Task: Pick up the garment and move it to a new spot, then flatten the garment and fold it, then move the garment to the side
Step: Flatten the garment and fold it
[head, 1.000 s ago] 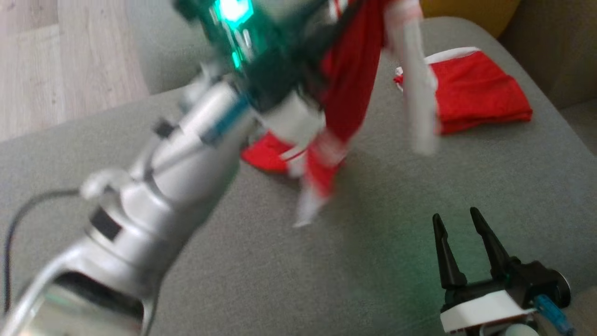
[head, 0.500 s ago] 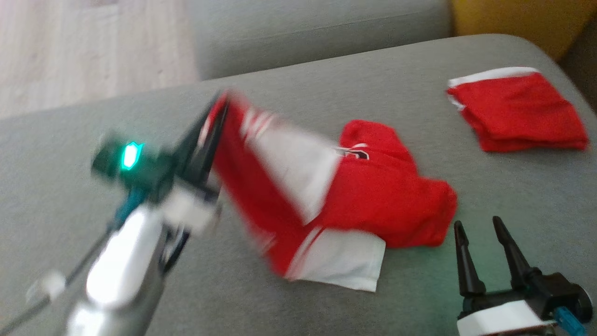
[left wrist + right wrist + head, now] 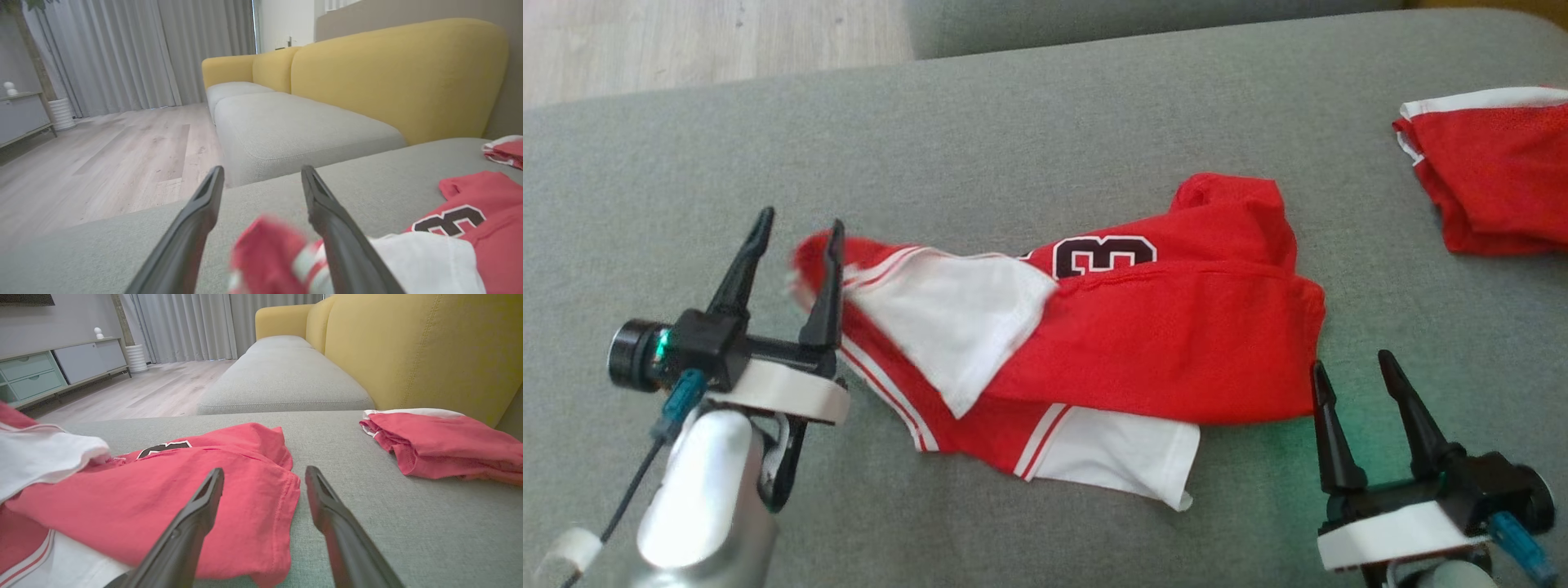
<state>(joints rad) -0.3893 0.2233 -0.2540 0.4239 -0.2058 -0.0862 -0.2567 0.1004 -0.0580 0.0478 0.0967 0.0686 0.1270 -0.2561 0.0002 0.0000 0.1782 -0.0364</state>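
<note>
Risks pinching stacked layers together and locking in creases during flattening, with the garment [image 3: 1176,343] rumpled and self-overlapped on the grey sofa cushion [image 3: 1013,122] between the left tool [image 3: 800,216], spread and released about a blurred corner, and the right tool [image 3: 1351,359], likewise released, just beside the hem.

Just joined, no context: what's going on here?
The robot is working on a crumpled red and white numbered jersey lying on the grey sofa cushion, not yet flattened or folded. Its left claw is open astride the jersey's left corner; the right claw hovers open by its right edge. A folded red garment lies apart, far right.
</note>
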